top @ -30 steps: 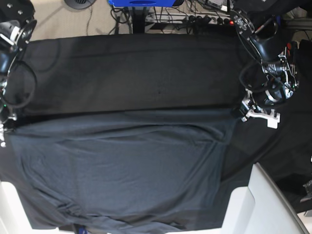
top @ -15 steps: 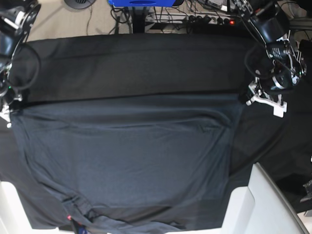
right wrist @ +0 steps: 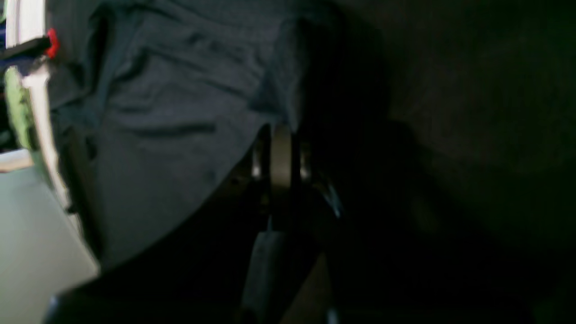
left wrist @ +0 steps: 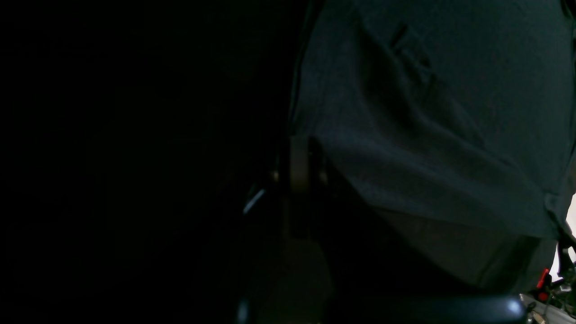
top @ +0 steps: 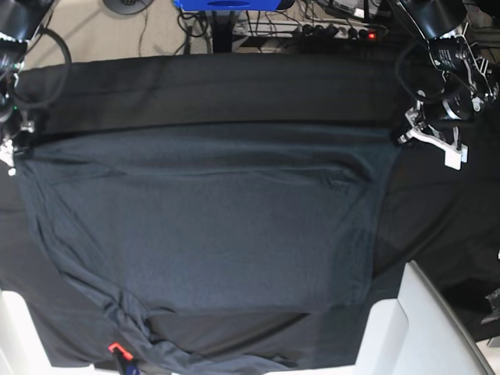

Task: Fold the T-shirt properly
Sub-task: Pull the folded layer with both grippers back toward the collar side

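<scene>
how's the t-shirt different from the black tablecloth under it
The T-shirt is charcoal-grey and faintly bluish; the tablecloth is plain black. The T-shirt is smaller, lying on top, while the tablecloth runs past it on all sides. The T-shirt is pinched at its far corners by the left gripper and right gripper; the tablecloth lies loose. Both are dark, soft cloth.
</scene>
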`<action>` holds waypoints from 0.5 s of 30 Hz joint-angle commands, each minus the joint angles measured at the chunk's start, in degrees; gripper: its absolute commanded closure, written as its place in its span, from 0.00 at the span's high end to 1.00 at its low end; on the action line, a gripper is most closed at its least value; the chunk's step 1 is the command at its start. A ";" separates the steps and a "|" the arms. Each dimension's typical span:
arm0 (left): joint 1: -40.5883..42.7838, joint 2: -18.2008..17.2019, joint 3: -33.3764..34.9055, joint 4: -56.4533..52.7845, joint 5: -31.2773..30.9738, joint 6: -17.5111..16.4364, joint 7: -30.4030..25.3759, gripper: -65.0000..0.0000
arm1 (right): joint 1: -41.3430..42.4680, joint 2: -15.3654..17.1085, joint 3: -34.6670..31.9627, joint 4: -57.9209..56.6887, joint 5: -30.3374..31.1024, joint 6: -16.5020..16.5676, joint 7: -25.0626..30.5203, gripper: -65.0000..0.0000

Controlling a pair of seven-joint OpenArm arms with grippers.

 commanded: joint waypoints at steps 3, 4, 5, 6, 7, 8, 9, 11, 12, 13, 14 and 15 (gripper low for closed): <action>1.17 -0.42 -0.12 1.99 -0.54 -0.14 -0.66 0.00 | -2.09 1.24 0.29 2.76 0.90 0.38 1.29 0.00; 1.52 -0.42 -0.12 2.25 -0.54 -0.23 -0.66 0.00 | -2.80 1.15 0.38 3.28 0.90 0.38 1.37 0.00; 2.13 -0.42 -0.12 2.52 -0.54 -0.32 -0.66 0.00 | -3.67 0.97 0.38 3.81 0.90 0.38 1.46 0.00; 2.66 -0.33 -0.12 3.13 -0.54 -0.32 -0.66 0.00 | -4.38 0.89 0.82 4.34 0.90 0.46 1.46 0.00; 3.19 -0.33 -0.12 3.75 -0.54 -0.41 -0.66 0.00 | -4.99 0.71 1.97 4.78 0.90 0.55 1.37 0.00; 3.80 -0.24 -0.12 4.36 -0.54 -0.41 -0.66 0.00 | -5.61 0.45 2.93 5.04 0.90 0.64 1.29 0.00; 4.33 -0.24 -0.12 5.07 -0.54 -0.41 -0.66 0.00 | -6.14 -0.17 3.81 5.13 0.90 0.73 1.29 0.00; 5.30 -0.24 -0.12 6.12 -0.62 -0.41 -0.66 0.00 | -7.28 -0.52 4.69 5.57 0.90 0.73 1.29 0.00; 5.83 -0.24 -0.12 6.56 -0.62 -0.41 -0.66 0.00 | -8.07 -0.61 4.87 5.92 0.90 0.73 1.29 0.00; 6.35 -0.24 -0.12 7.00 -0.62 -0.50 -0.66 0.00 | -8.69 -0.61 4.78 6.36 0.90 0.73 1.29 0.00; 6.62 -0.24 -0.12 7.61 -0.62 -0.50 -0.66 0.00 | -9.21 -0.70 4.78 6.54 0.90 0.73 1.29 0.00; 7.23 -0.24 -0.12 8.14 -0.62 -0.50 -0.66 0.00 | -9.65 -0.70 4.78 6.71 0.90 0.82 1.29 0.00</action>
